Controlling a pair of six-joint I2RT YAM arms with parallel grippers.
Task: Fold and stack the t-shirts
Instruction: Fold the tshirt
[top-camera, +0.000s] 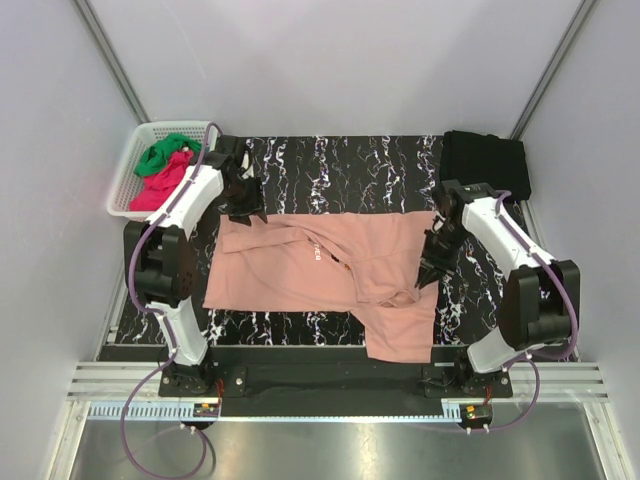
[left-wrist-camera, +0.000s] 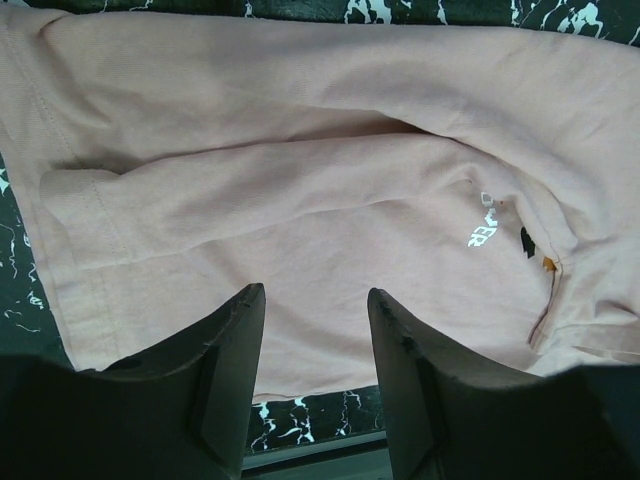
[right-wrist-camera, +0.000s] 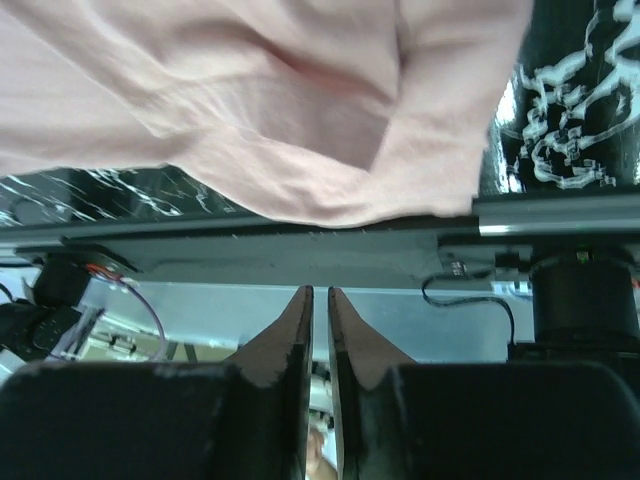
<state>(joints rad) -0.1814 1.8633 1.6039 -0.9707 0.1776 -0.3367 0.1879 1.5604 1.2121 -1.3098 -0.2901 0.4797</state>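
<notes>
Top view: salmon-pink t-shirt lies face up and only partly flattened on the marbled table, right of and nearer than the white basket. Its long axis runs away from the basket toward the right, and a flap at the end farthest from the basket drapes over the near table edge. Green tee and magenta-red tee sit bunched in the basket. Black tee sits folded, well right of the basket at about the same depth. Left gripper is just right of the basket, over the pink tee's far basket-side corner, with the arm reaching forward and the wrist pitched down. Right gripper is far right of the basket at the tee's crumpled end, with the forearm angled inward and the wrist tipped down. So each arm has one end, and the rumpled end and draped flap are the right arm's, judging by reach. Left wrist view: left gripper has its fingers well apart with nothing between them. Cloth lies below and ahead, with the white text off to the right. Right wrist view: right gripper has its fingers only a slit apart and empty. It points back toward the near rail, with the pink tee beyond the tips, not between them. Likely next step is a regrasp of that hem.
</notes>
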